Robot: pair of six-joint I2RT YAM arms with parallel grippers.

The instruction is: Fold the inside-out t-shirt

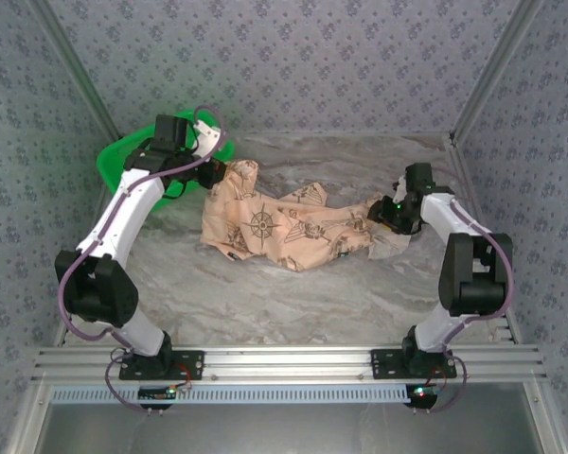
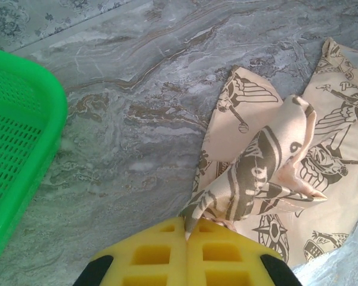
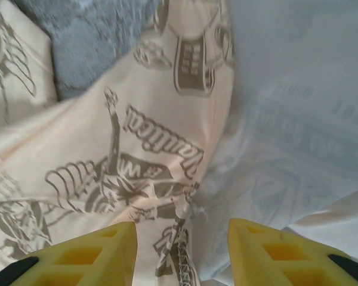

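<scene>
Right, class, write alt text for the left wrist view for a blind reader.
The yellow left claw is shut on a bunched corner of the tan-peach cloth t-shirt with dark brown prints, which lies on the grey marbled table. A green perforated plastic basket sits at left.

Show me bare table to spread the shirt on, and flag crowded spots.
Widest bare patch: the grey marbled table between the tan printed t-shirt and the near aluminium rail. A narrower strip lies behind the shirt, by the back wall. Crowded: back left, where green mesh basket, left gripper and shirt meet; also around the right gripper.
</scene>
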